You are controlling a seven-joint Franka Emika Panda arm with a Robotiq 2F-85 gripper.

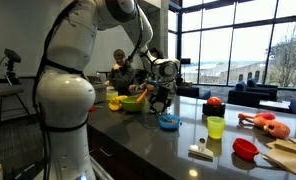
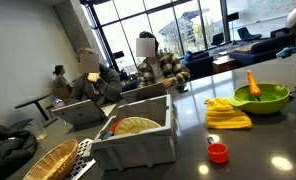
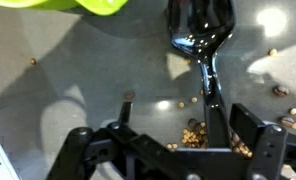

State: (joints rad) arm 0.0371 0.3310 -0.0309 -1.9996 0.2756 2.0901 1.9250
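Observation:
In the wrist view my gripper is open just above a dark countertop. A black spoon lies on the counter, bowl end away from me. Its handle runs down between my fingers, close to the right finger. Small brown beans are scattered on the counter around the handle. The rim of a green bowl shows at the top. In an exterior view the gripper hangs low over the counter between the green bowl and a blue bowl.
A yellow-green cup, a red bowl, an orange toy and a brush stand on the counter. The green bowl holds a carrot, next to a yellow cloth and a white bin. People sit behind.

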